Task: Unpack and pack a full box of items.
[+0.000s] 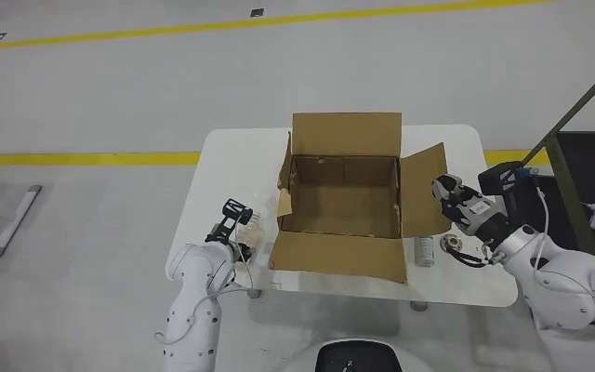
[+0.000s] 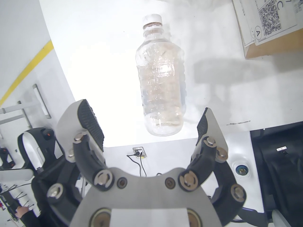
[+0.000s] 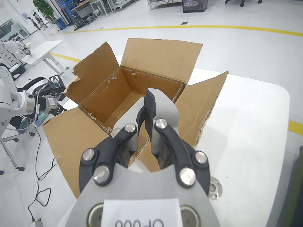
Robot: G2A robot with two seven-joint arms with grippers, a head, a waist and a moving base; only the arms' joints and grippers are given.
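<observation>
Top view: the box (image 1: 344,195) stands open at mid surface (image 1: 456,279), flaps (image 1: 423,186) spread for free access; the left claw (image 1: 234,216) and right claw (image 1: 444,191) flank it.
Left wrist view: the bottle (image 2: 161,81) lies flat beside the box, cap pointing away from the left claw, long axis in line with its gap; jaws apart, probably ready to grasp.
Right wrist view: jaws together, empty, over one of the flaps.

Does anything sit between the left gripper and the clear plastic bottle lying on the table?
Nothing visible does. The left gripper is open just above the clear plastic bottle with a white cap, which lies on its side on the white table. The brown cardboard box stands off to one side, clear of the approach.
</observation>
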